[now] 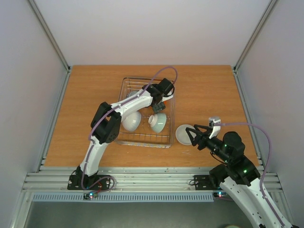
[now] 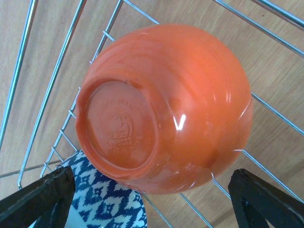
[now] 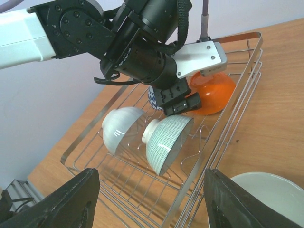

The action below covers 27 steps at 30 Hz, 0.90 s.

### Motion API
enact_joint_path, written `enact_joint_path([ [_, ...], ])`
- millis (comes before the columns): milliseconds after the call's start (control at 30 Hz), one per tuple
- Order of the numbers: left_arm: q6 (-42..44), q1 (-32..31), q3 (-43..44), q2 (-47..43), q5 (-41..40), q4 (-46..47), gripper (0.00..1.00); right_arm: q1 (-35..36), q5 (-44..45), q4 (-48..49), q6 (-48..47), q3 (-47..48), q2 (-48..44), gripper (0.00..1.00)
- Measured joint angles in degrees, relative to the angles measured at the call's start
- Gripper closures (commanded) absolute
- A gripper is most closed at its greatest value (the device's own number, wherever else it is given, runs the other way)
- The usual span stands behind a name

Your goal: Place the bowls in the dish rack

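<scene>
- While the left arm reaches over the rack (image 1: 145, 143), the orange bowl (image 2: 166, 104) lies mouth-down in the far right corner, its base tipped up towards the left wrist camera.
- White bowl (image 1: 130, 121) and green bowl (image 1: 158, 122) stand on edge nearer in the rack, mouths facing the right arm; a blue-patterned bowl (image 2: 104, 202) sits just beside the orange one.
- Rack's long axis runs near to far.
- Left gripper (image 1: 160, 105): jaws wide apart, either side of the orange bowl, holding nothing.
- Right gripper (image 1: 189, 134): jaws apart, empty, well above the height of a pale bowl (image 1: 183, 134) on the table just right of the rack.
</scene>
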Motion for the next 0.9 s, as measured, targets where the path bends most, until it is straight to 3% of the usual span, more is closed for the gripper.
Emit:
enact_joint_path([
  [433,-1.1,0.2,0.0,-1.0,6.1,-0.3,0.09,0.0,5.5,-4.5,1.1,2.8,4.0,0.43],
  [700,-7.3,2.6,-2.7,-14.5,22.0,1.4,0.09,0.0,21.8,-19.0,9.7,13.5,20.3,0.57],
  [900,-13.9,8.3,-8.3,-25.0,36.5,4.9,0.09,0.0,24.2,-23.3,14.2,13.3,28.9,0.63],
])
